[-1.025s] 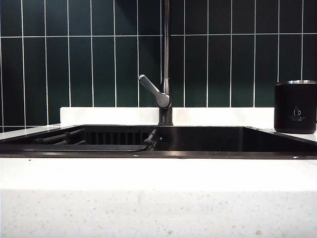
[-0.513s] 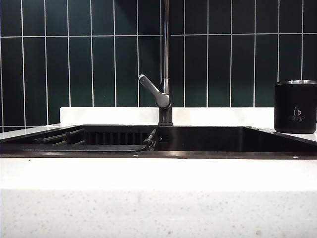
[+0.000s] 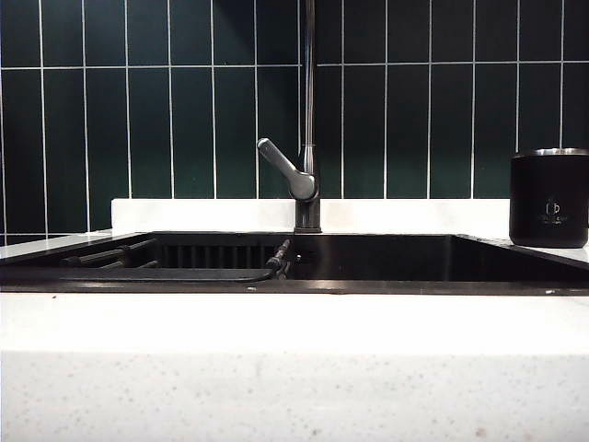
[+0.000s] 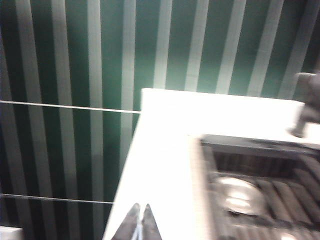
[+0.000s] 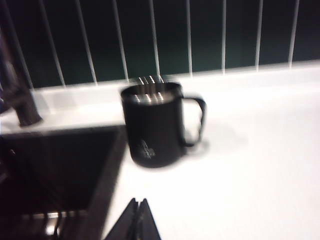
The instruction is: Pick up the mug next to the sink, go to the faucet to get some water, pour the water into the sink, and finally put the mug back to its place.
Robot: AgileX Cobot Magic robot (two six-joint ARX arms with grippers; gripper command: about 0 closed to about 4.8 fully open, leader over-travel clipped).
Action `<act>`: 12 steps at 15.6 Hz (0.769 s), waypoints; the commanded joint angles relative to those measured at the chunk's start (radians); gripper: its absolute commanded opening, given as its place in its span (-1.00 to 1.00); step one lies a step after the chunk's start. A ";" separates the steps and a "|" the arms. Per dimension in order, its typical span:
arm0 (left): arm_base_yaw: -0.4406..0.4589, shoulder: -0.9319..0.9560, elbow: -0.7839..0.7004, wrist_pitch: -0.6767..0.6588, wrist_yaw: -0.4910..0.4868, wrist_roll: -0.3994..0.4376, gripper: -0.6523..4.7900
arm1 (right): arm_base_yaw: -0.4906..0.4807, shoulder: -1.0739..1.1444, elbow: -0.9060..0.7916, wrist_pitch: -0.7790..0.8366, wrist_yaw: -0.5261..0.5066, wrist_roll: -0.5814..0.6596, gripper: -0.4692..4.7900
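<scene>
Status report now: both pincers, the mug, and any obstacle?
Left pincer shut, empty, over counter left of sink. Right pincer shut, empty, short of mug. Mug upright on counter right of sink, untouched. Nothing between right pincer and mug.

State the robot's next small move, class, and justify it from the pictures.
Probably open the right gripper and advance toward the mug: it stands untouched on the countertop beside the sink, both grippers shut, and the left gripper is far off.
</scene>
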 commanded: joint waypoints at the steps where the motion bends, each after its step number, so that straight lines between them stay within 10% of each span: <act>1: -0.001 0.000 0.064 -0.034 0.016 -0.032 -0.78 | -0.002 0.000 0.106 -0.152 0.055 0.046 -0.84; 5: -0.001 0.000 0.150 -0.108 0.109 -0.108 -0.78 | -0.002 0.029 0.293 -0.256 0.097 0.035 -0.84; 12: -0.001 0.304 0.463 -0.112 0.163 0.084 -0.78 | -0.001 0.387 0.593 -0.240 0.139 -0.171 -0.84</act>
